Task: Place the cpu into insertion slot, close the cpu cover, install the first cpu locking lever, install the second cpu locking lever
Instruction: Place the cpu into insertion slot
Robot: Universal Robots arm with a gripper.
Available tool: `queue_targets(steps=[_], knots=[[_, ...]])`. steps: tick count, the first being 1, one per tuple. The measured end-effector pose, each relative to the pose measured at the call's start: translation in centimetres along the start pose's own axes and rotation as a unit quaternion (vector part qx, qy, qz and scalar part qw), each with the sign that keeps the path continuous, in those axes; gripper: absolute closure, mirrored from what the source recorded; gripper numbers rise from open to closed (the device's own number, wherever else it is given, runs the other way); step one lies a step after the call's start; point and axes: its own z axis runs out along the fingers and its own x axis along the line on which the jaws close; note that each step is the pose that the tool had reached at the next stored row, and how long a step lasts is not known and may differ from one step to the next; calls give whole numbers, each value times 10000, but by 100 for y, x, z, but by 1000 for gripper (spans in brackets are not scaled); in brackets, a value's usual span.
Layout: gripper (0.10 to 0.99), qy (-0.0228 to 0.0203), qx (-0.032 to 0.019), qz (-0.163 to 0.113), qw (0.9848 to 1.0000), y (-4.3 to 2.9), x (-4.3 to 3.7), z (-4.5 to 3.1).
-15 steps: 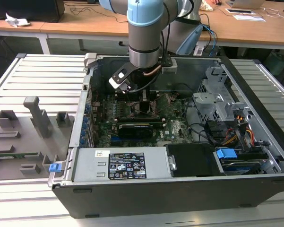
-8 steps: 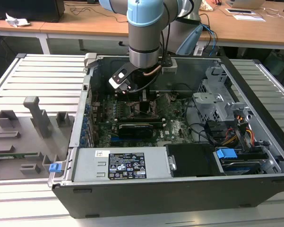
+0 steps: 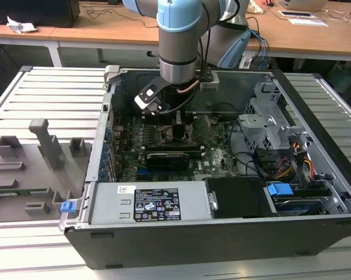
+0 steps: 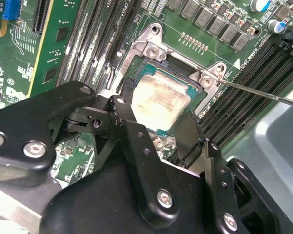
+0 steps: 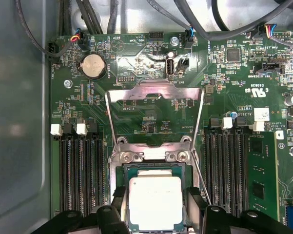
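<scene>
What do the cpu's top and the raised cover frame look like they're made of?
The cpu: pale grey metal top, probably, matte with a smudged whitish film. The cpu cover: thin silvery sheet metal, judging by bright glints along its edges.

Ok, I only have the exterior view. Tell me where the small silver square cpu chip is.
Observer: In both wrist views the cpu rests in the square black insertion slot.
Operator: Report the cover.
Observer: In the first wrist view the thin silver metal cpu cover frame is swung open, clear of the slot.
Operator: Now the gripper.
Observer: In the second wrist view the black gripper sits low, right at the cpu.
</scene>
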Motion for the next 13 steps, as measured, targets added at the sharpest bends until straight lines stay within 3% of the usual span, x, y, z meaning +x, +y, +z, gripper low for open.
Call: queue_targets(steps=[5, 13], knots=[[498, 0, 0, 0, 10000, 3, 1, -43], [980, -1, 0, 0, 10000, 4, 1, -75]])
